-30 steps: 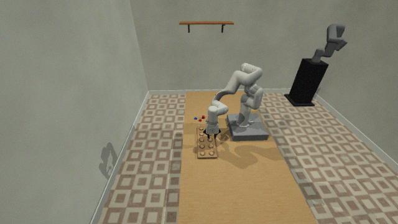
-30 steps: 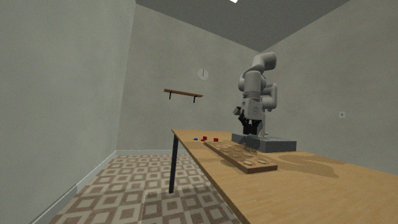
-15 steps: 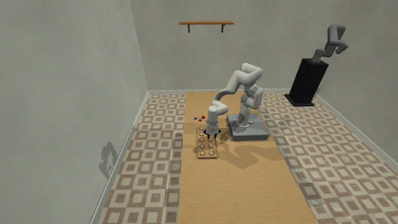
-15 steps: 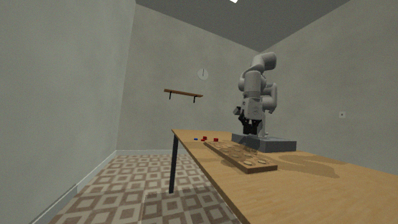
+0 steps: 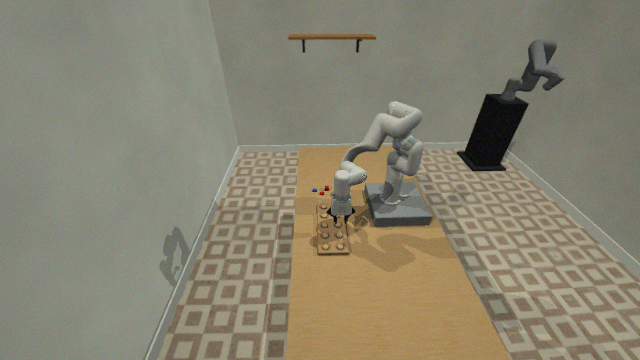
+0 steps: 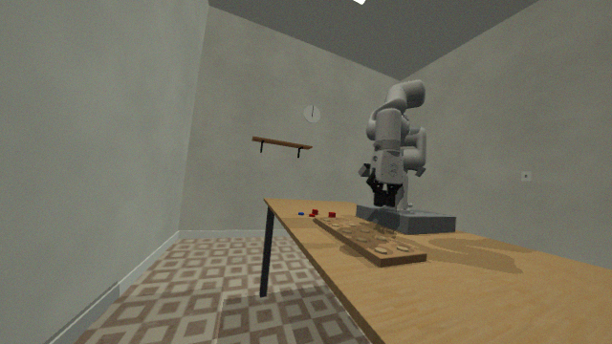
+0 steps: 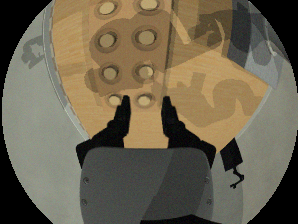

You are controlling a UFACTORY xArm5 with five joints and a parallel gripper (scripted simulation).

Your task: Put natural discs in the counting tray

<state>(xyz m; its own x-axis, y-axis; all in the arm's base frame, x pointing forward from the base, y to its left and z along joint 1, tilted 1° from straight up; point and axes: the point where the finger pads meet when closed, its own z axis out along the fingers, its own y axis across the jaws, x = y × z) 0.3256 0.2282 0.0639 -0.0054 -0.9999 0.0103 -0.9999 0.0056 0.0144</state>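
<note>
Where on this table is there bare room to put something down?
The long stretch of table beyond the counting tray's near end is bare, as is the strip behind the arm's base. It is crowded around the red and blue pieces and under the open tool.

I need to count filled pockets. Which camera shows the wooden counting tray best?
The wrist view: it looks down on the wooden counting tray, each pocket separate. The top view shows the tray small, partly behind the gripper. The exterior view sees it edge-on.
</note>
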